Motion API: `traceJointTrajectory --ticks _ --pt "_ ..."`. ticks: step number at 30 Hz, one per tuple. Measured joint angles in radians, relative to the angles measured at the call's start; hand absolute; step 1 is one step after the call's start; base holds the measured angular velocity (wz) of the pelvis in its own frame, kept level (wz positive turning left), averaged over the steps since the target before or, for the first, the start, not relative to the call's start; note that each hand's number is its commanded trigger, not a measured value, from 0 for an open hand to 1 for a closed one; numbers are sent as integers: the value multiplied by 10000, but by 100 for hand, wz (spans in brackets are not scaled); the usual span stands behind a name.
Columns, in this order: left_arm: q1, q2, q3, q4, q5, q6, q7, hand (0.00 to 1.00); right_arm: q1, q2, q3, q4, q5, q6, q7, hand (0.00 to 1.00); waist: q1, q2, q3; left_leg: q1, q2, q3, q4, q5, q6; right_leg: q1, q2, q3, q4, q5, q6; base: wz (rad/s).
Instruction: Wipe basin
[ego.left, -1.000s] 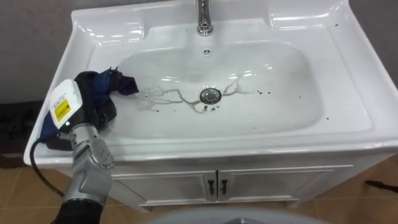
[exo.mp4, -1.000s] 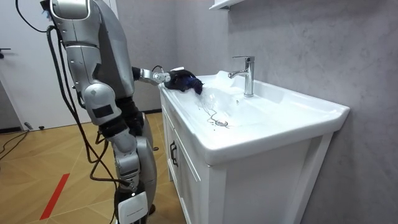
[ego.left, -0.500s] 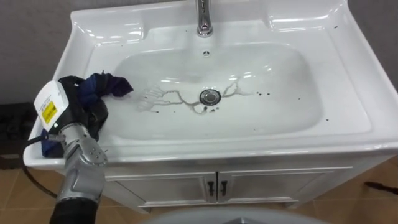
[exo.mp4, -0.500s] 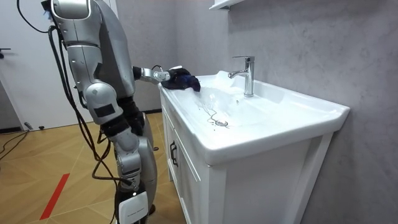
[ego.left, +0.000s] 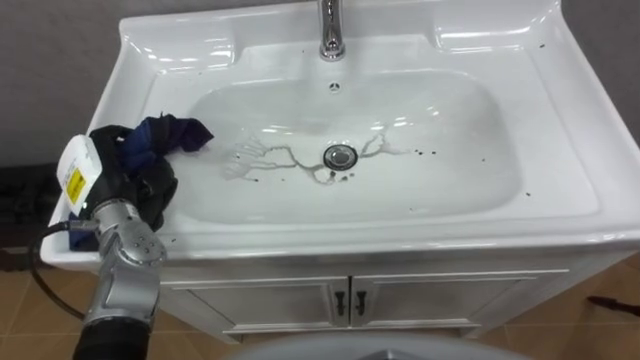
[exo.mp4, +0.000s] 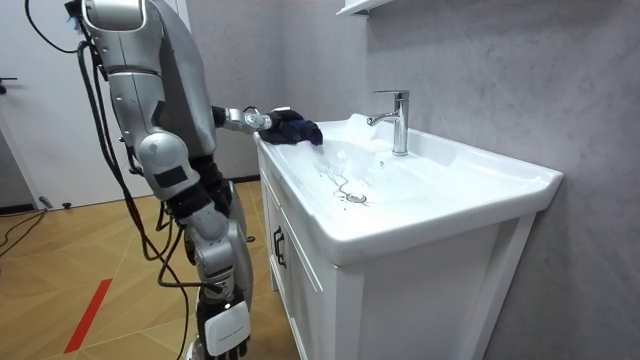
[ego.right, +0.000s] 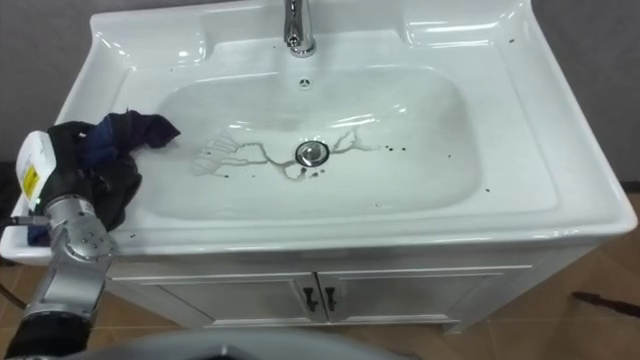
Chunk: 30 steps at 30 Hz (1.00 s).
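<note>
The white basin (ego.left: 560, 150) has thin dark streaks (ego.left: 285, 158) running across the bowl to the drain (ego.left: 340, 155), and dark specks to the right of it. A dark blue cloth (ego.left: 172, 134) lies bunched on the basin's left rim, one corner hanging over the bowl's edge. My left hand (ego.left: 118, 182) rests on that rim with its fingers curled into the cloth (ego.right: 135, 130). In the room view the left hand (exo.mp4: 260, 121) and cloth (exo.mp4: 298, 128) are at the far end of the basin. My right hand (exo.mp4: 215, 198) hangs low by my side.
A chrome faucet (ego.left: 331, 30) stands at the middle of the back rim. Below the basin is a white cabinet with two doors (ego.left: 350, 298). A grey wall runs behind the basin, and wooden floor (exo.mp4: 60, 270) lies around me.
My left hand has drawn the cloth slightly leftward on the rim. In the room view my legs have shifted a little.
</note>
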Motion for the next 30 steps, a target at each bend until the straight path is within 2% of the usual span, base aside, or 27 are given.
traceJointTrajectory --ticks 2,7,13,15,17,19,20,22,26,30 --pt "42 -7 6 -137 -17 -8 -98 100 1 13 0 -2 16 -117 -2 0 1 -7 2 -30 -1 4 8 0 0 -13 1 -10 -19 -2 1 4" --pt "125 -6 56 -431 -911 -101 -143 100 1 23 4 112 67 -417 -26 0 -7 -13 33 -128 -6 5 60 0 0 -18 1 -28 -14 -1 0 1" --pt "122 -17 57 -480 -1408 -343 -132 100 -1 20 6 220 89 -775 -105 0 -35 12 130 -184 -4 -2 80 -1 1 -17 -6 -123 -28 -1 0 4" --pt "123 -53 45 -698 -1563 -300 -153 100 -9 20 8 222 100 -845 -97 0 -38 9 143 -333 -4 -4 209 -5 4 -134 -23 -141 -8 -2 0 6" --pt "122 -49 -68 -985 -1566 -301 -263 100 -28 19 12 227 151 -917 -93 0 -76 -6 177 -529 -3 -88 256 -5 4 -265 -24 -247 20 8 -4 13" --pt "126 -98 -335 -1367 -1563 -302 -341 100 -12 61 14 230 219 -1049 -88 0 -110 -29 258 -682 1 -155 383 -5 5 -324 -22 -333 17 10 -8 14" --pt "133 -98 -421 -1468 -1540 -299 -341 100 -5 86 14 229 223 -1069 -89 0 -130 -32 271 -713 0 -203 403 -5 5 -322 -22 -375 5 10 -8 18" --pt "146 -128 -758 -1988 -1529 -301 -358 100 -12 160 13 228 211 -1188 -93 0 -274 -53 319 -855 2 -318 406 -5 5 -380 -14 -537 -11 10 -12 18" --pt "139 -127 -1190 -2307 -1302 -302 -533 100 -80 157 14 359 172 -1292 -99 0 -373 48 287 -984 4 -304 419 -5 5 -502 -10 -511 10 23 -26 -1" --pt "139 -129 -1332 -2581 -358 -302 -564 100 -226 203 14 784 305 -1495 -90 0 -546 121 250 -971 16 -288 409 -4 3 -509 -4 -486 15 28 -36 -2"
